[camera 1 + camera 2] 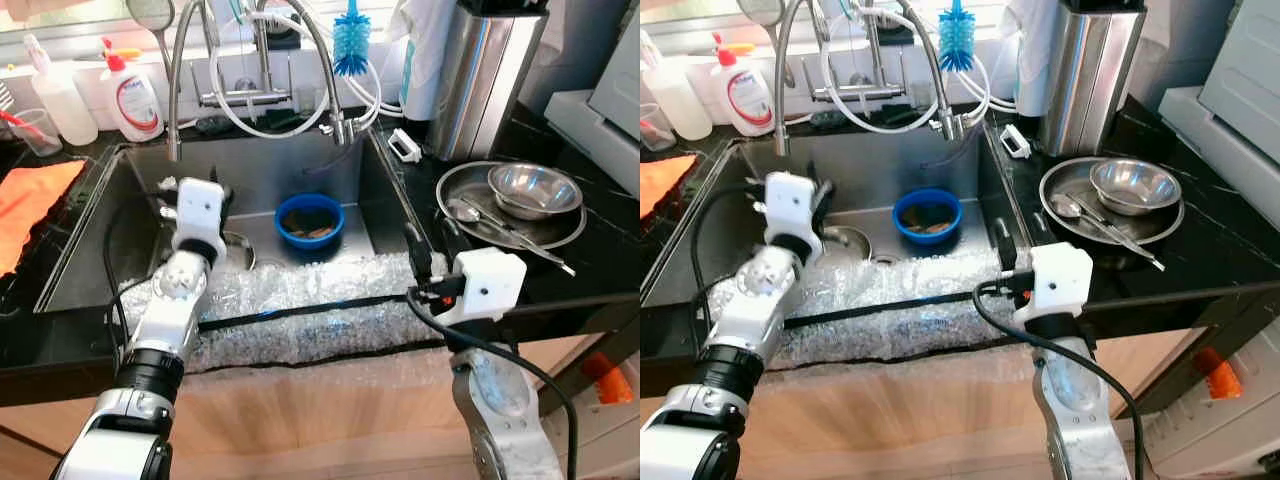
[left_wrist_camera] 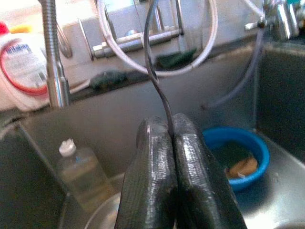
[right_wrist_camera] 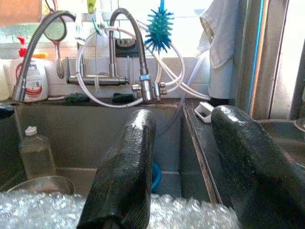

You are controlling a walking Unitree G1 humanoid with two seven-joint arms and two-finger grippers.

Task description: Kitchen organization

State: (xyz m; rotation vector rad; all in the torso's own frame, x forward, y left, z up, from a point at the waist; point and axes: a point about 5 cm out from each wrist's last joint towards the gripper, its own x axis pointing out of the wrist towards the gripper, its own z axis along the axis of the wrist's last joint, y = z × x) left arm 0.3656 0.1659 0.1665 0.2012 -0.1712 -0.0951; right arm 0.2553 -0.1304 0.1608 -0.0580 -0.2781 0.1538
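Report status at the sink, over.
Left gripper shut, inside the sink near the blue bowl. Right gripper open at the sink's front right corner. Bubble wrap drapes the front edge.

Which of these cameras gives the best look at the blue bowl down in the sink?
The left eye view: the blue bowl shows whole, from above, with brownish contents. The right eye view shows it equally whole. The left wrist view shows it partly behind the fingers; the right wrist view shows just a sliver.

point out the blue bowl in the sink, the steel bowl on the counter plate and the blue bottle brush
blue bowl (image 1: 310, 213), left eye view, on its near rim
steel bowl (image 1: 533, 190), left eye view, on its inner bottom
blue bottle brush (image 1: 351, 45), left eye view, on its bristle head
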